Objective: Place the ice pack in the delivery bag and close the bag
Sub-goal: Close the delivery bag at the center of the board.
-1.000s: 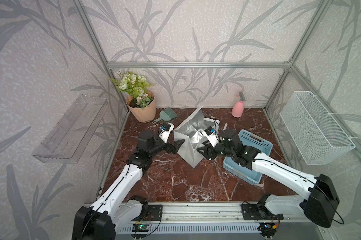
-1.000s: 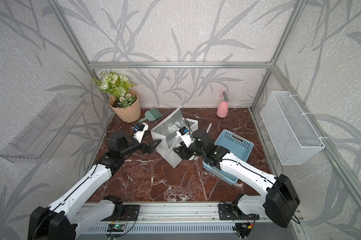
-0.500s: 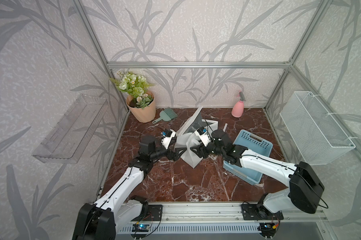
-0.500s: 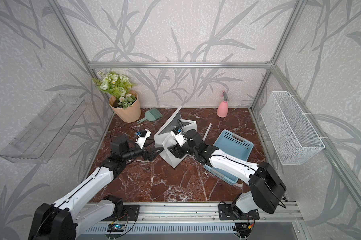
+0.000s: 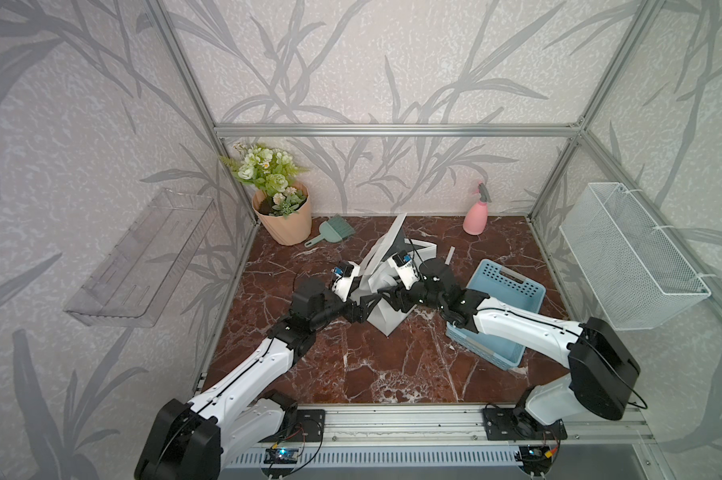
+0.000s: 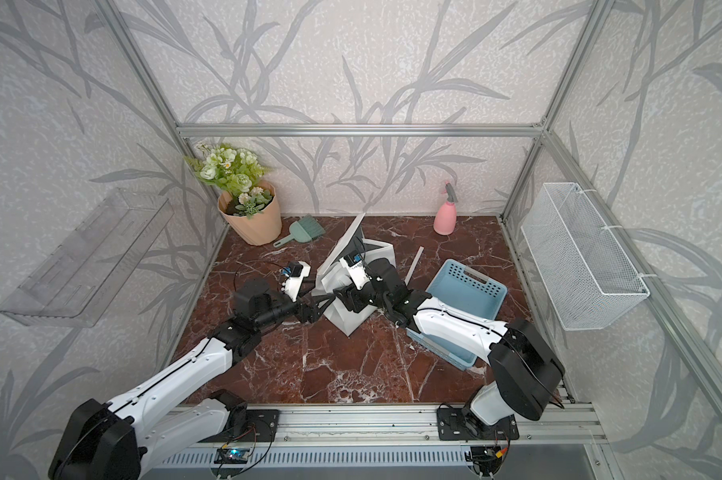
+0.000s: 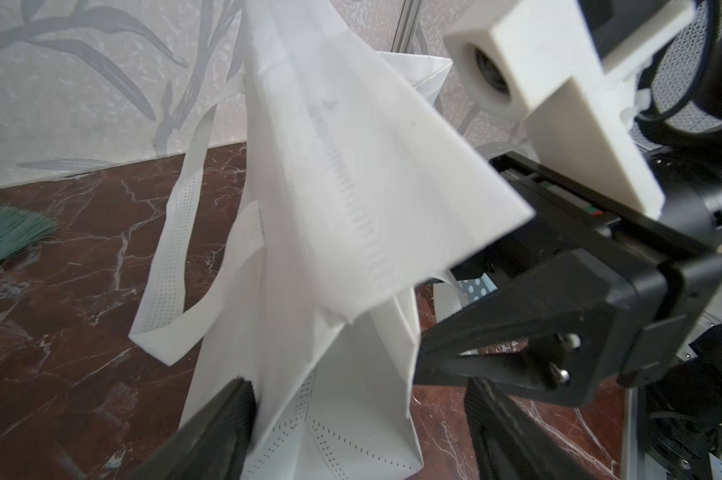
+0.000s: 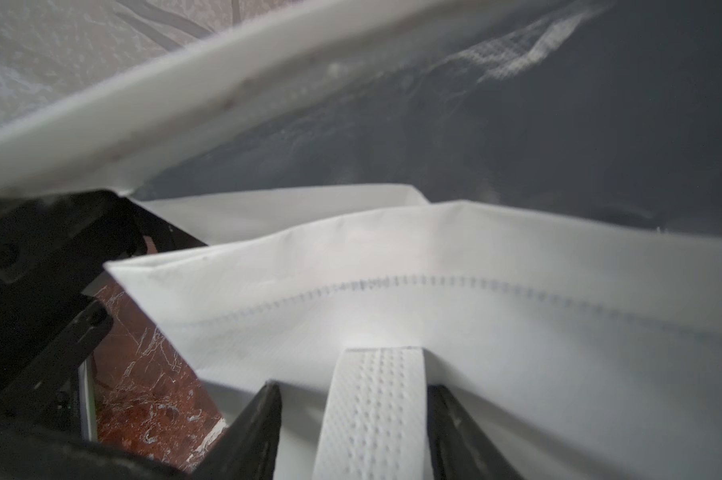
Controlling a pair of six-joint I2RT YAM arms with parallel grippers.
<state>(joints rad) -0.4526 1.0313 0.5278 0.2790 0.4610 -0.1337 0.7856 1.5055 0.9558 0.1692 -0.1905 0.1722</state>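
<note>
delivery bag (image 5: pixel 386 322) sits mid tabletop (image 5: pixel 351 365), 3 o'clock of the left pincer (image 7: pixel 359 386), 9 o'clock of the right pincer (image 8: pixel 353 390); both gape apart, left straddling its corner, right its handle strap (image 8: pixel 372 415)

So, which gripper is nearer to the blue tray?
Right. The right gripper is at the side of the delivery bag that faces the blue tray; the left gripper is at its opposite side, farther away.

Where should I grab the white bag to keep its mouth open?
Take the bag by the top rim of the wall opposite the flap, beside the sewn strap, coming from the right arm's side. That edge stands up thin and free; the lifted flap blocks the far side.
</note>
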